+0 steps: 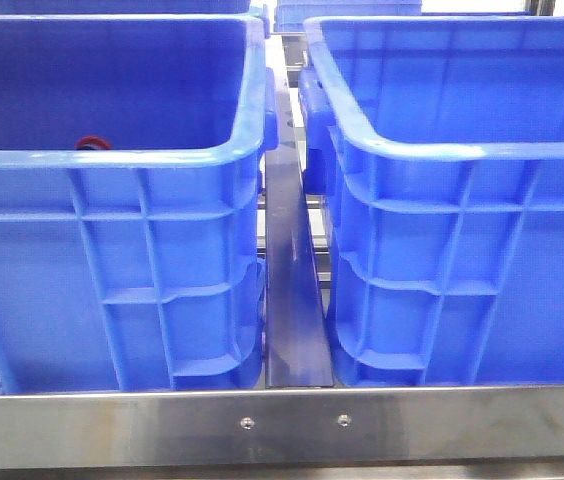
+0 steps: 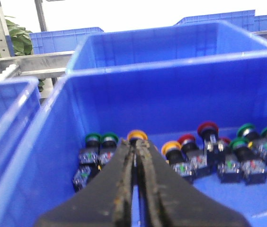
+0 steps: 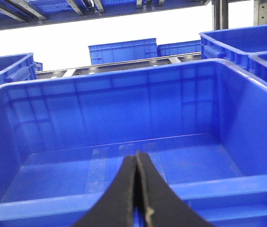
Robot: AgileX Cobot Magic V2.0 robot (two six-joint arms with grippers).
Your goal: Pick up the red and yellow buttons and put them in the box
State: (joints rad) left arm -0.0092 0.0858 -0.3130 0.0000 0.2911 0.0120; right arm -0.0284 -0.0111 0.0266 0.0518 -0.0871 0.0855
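Left crate [image 2: 53,142], seen from the left wrist: a cluster of mushroom-shaped push-buttons lay on its floor against the far wall. A yellow button [image 2: 171,147] sat at the cluster's middle with a red button [image 2: 208,128] just beside it at about 2 o'clock; green-capped ones flanked them at 9 and 3 o'clock. Each had a smooth domed cap on a dark, blocky body with clear plastic parts. They were judged light, rigid and somewhat slippery on the dome, so the squarer body or the neck under the cap seemed the safer hold. The left claw [image 2: 136,150] hung above them with its worn black tips pressed together, holding nothing. Right crate, the box [image 3: 124,208], appeared empty: glossy ribbed walls, thick rolled rim, strips of clear tape on its floor. The right claw [image 3: 137,158] was likewise pressed together and empty above its near rim.
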